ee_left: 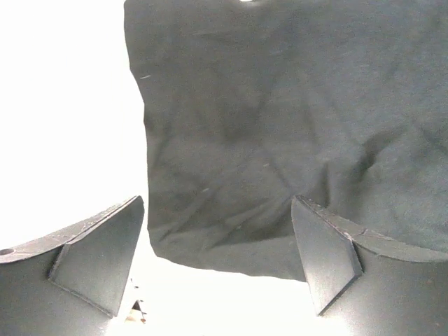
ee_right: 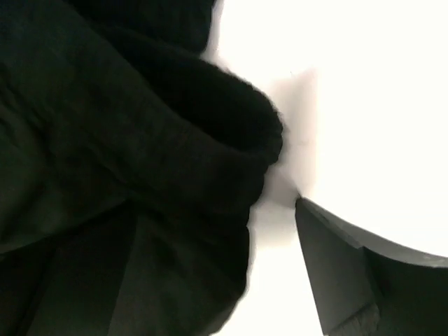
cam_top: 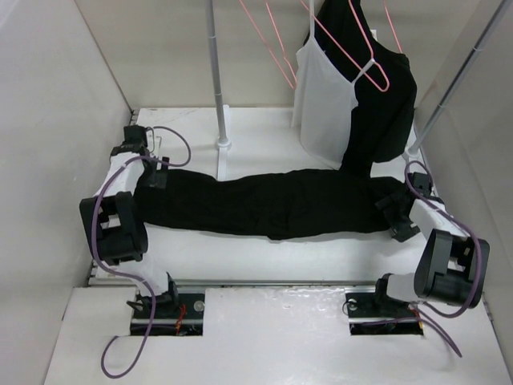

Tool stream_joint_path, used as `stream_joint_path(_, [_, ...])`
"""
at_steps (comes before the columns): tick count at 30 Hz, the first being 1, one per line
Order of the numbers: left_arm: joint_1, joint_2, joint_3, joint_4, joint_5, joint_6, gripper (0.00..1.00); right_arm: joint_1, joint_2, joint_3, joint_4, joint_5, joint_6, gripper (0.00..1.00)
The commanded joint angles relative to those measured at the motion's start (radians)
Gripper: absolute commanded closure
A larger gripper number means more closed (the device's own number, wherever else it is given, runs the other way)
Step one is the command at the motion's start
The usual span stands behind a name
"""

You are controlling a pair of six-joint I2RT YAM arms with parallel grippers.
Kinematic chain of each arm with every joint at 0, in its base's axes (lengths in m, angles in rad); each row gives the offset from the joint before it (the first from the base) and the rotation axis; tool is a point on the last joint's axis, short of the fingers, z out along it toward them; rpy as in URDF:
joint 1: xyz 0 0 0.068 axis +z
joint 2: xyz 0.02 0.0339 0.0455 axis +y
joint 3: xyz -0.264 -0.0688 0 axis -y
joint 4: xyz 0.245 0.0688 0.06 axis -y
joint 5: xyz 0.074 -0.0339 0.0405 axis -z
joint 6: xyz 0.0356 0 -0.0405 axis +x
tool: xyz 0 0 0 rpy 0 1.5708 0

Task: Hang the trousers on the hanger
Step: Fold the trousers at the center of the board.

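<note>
Nearest, the left gripper has its jaws apart over one end of the black trousers on the white tabletop. The right gripper, jaws also apart, is at the opposite end, one finger dark against the fabric.

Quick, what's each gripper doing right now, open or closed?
Left gripper: open over one end of the trousers, holding nothing.
Right gripper: looks open at the other end; one finger dark against the fabric.

top: overhead, near side, facing down | left wrist: close above trousers end | right wrist: close, opposite end
</note>
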Motion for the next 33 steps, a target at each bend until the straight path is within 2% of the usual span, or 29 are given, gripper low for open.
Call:
stream_joint_path(1, [0.049,-0.071,0.015,-0.044,0.027,-0.012,0.16,-0.025,0.034,0.028,0.099,-0.017,-0.025,0.01])
stream_joint_path(7, [0.141,-0.096,-0.091,-0.004,0.018,0.009,0.14,-0.025,0.135,-0.002,0.173,-0.049,-0.036,0.26])
stream_joint_path(8, [0.141,-0.096,-0.091,-0.004,0.018,0.009,0.14,-0.025,0.164,-0.002,0.186,-0.049,-0.036,0.36])
stream_joint_path(10, [0.152,-0.086,-0.102,-0.015,0.018,0.009,0.14,-0.025,0.187,-0.013,0.197,-0.049,-0.036,0.46])
stream_joint_path(11, [0.152,-0.086,-0.093,-0.015,0.018,0.009,0.14,-0.025,0.187,-0.013,0.208,-0.049,-0.036,0.60])
stream_joint_path(14, [0.152,-0.086,-0.067,-0.026,0.023,0.020,0.14,-0.034,0.186,-0.041,0.229,-0.049,-0.036,0.86])
stream_joint_path(15, [0.152,-0.086,-0.067,-0.026,0.023,0.020,0.14,-0.034,0.166,-0.053,0.229,-0.049,-0.026,1.00])
stream_joint_path(24, [0.152,-0.063,-0.002,-0.061,0.132,0.029,0.14,-0.034,0.062,-0.030,0.184,-0.049,-0.021,1.00])
stream_joint_path(29, [0.141,-0.039,0.034,-0.087,0.155,0.020,0.14,-0.034,-0.122,0.059,0.067,0.087,-0.068,1.00])
stream_joint_path(33, [0.121,-0.039,0.024,-0.096,0.146,0.029,0.14,-0.034,-0.208,0.113,0.013,0.181,-0.078,1.00])
